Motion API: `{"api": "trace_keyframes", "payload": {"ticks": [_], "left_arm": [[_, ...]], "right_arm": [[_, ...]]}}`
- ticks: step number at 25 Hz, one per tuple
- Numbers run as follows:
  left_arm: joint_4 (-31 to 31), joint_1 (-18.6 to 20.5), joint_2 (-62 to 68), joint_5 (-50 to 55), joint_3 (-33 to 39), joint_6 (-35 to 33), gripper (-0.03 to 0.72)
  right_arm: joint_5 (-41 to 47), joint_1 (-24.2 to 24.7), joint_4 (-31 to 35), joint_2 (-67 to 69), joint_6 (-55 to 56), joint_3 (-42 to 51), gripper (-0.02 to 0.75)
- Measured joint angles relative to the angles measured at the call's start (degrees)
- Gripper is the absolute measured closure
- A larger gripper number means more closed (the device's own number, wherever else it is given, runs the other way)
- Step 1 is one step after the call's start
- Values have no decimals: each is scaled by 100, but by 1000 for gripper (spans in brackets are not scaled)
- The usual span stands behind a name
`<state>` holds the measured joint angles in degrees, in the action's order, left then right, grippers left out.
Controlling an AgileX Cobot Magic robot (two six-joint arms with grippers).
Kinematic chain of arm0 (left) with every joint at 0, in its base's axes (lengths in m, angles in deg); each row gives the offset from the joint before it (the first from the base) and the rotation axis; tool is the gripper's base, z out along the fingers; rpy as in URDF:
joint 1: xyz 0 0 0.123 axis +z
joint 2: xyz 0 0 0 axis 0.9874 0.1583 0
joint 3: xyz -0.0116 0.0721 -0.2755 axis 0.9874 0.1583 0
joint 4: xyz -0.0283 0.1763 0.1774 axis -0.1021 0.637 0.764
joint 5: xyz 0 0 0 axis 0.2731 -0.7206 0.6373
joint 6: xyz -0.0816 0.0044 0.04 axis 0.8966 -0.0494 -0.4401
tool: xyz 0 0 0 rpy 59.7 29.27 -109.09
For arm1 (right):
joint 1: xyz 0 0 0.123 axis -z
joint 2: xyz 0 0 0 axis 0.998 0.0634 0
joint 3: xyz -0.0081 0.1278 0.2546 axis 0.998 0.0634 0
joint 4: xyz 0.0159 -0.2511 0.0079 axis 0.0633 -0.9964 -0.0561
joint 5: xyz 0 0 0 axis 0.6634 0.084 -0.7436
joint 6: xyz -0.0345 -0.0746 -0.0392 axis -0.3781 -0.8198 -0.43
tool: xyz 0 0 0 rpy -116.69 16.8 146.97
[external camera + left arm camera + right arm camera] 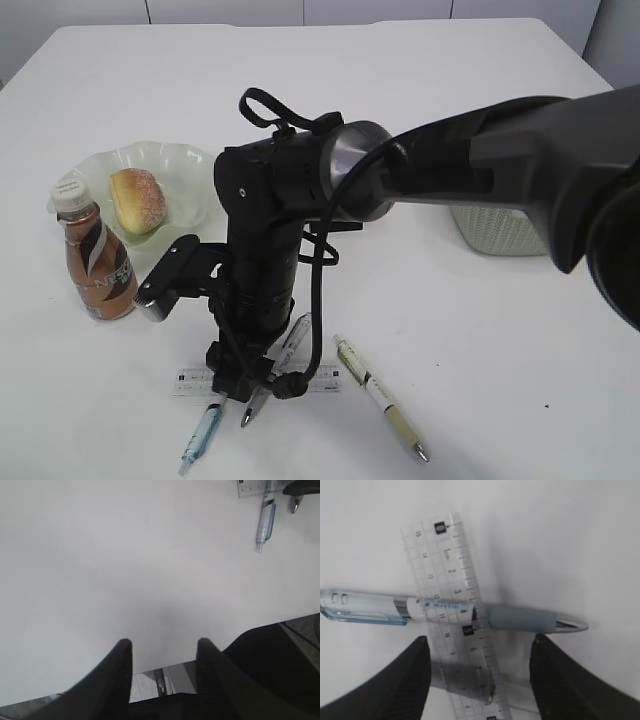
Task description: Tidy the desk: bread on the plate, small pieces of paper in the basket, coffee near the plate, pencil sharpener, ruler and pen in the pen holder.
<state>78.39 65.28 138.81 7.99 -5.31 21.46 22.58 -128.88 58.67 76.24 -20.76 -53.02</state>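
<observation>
**Booth:** Where are you right now?

**Me:** My right claw [479, 652] hangs spread wide and empty over the transparent ruler [454, 610], low in the centre of the exterior frame. A blue-grey pen [517, 617] lies beneath that ruler, dead centre in my wrist view.

**Booth:** And the other side?

**Me:** My left claw [162, 650] is open too, holding nothing, over bare bench [125, 555].

**Booth:** What's already tidy?

**Me:** Bread [137, 199] sits on the plate [190, 170] at left, and the coffee bottle [93, 260] stands just beside the plate's lower edge. The basket [495, 232] peeks out behind my arm at right. I can't spot a pen holder, sharpener or paper scraps from here.

**Booth:** So how do you take the pick cleanly?

**Me:** I judge the ruler is the one to go for, since it's on top. Its length runs across the line between my fingers, so I'd keep the wrist as it is, close on the long edges, clear of the pens, and lift straight up. Clip a pen and it skids.

**Booth:** Others waiting?

**Me:** A blue pen [204, 432] at lower left and a cream pen [378, 395] at lower right.
</observation>
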Motion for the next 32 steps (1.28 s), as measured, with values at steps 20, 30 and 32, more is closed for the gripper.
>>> {"api": "trace_keyframes", "payload": {"ticks": [20, 30, 32], "left_arm": [[0, 0, 0, 0, 0, -2, 381], [0, 0, 0, 0, 0, -2, 381], [0, 0, 0, 0, 0, -2, 381]], "right_arm": [[59, 0, 142, 0, 0, 0, 250], [47, 0, 53, 99, 0, -13, 250], [24, 0, 53, 112, 0, -13, 250]]}}
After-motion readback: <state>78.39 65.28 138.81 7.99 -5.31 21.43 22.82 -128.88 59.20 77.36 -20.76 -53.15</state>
